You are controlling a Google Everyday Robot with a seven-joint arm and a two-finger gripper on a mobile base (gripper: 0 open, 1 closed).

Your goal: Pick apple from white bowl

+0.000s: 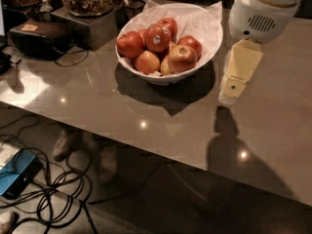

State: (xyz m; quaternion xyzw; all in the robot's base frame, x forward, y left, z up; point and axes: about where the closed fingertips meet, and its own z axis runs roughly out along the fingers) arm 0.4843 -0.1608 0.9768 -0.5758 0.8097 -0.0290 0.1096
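The white bowl (pixel 207 38), lined with crinkled white paper, stands on the grey table and holds several apples. The large golden-yellow apple with a red-orange blush (pixel 182 58) lies at the front right of the pile. Deep red apples with white stickers (pixel 157 37) sit behind and left of it, and a smaller pale yellow-red apple (pixel 147 62) lies at the front left. My gripper (pixel 233 87) hangs from the white arm housing (pixel 263 9) just right of the bowl's rim, above the table, pointing down. It holds nothing.
A black box with cables (pixel 39 38) and glass jars of snacks on a dark stand (pixel 90 4) sit at the table's back left. The table's front edge (pixel 146 152) runs diagonally; cables and a blue device (pixel 17 177) lie on the floor below.
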